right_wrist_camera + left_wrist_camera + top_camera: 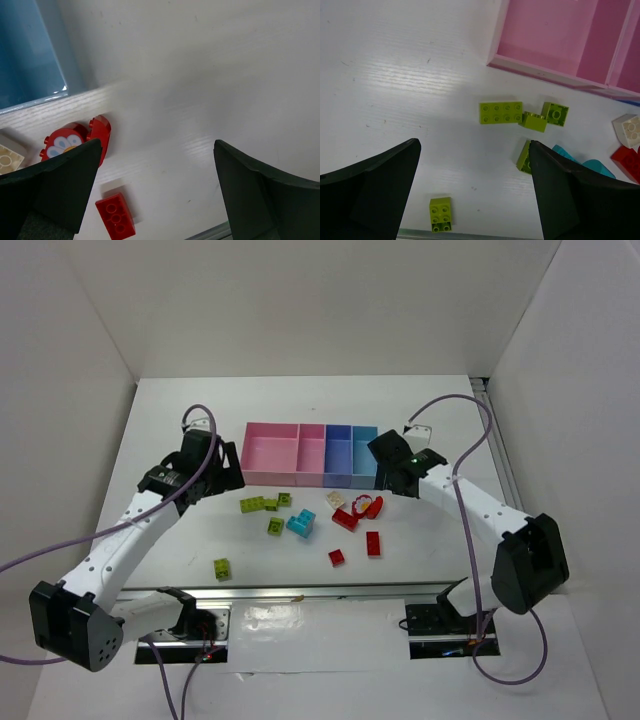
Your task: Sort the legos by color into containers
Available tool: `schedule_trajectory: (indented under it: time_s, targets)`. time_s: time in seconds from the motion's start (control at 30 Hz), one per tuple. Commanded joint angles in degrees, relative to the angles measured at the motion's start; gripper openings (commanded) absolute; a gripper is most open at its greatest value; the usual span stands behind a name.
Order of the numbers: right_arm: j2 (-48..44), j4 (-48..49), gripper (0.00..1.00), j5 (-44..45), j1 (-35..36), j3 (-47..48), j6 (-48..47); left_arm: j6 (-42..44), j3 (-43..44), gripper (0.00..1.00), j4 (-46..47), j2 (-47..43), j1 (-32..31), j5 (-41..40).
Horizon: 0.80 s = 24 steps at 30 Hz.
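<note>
Legos (275,526) lie scattered on a white table (160,420), all just near of the tray (285,481). The tray sits at far centre, pink sections on the left, periwinkle and light blue on the right. No brick shows in any compartment, so the sorting looks barely begun.

The left gripper (225,472) hovers off the tray's left end, fingers spread wide with nothing between them. The right gripper (385,472) hovers at the tray's right end, likewise spread and holding nothing.

Green pieces group on the left side. The long green brick (501,112) lies flat, studs up, just near and right of the left gripper. Its long axis runs left to right, parallel to the tray's near wall. A small green brick (532,121) touches its right end.

Red bricks (373,543) and a red rounded piece (65,145) lie near of the right gripper. The cyan brick (300,523) sits between the two groups.

The left arm is plainly nearer the greens. Its fingers open along the long brick's length, so the wrist would probably need to turn to close across the narrow width.
</note>
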Motion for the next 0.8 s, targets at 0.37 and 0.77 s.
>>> schedule_trajectory:
  time_s: [0.37,0.77]
  targets:
    - [-9.2,7.6,1.00,-8.9,-1.3,-5.1,-3.8,-9.7,-3.8,0.97,-7.6,3.7,-1.2,2.4]
    - [-10.2,8.8,1.00,-12.5,-1.3,-5.1,-4.2,-30.8,-13.9,0.94,-15.9,-2.5,-4.1,2.4]
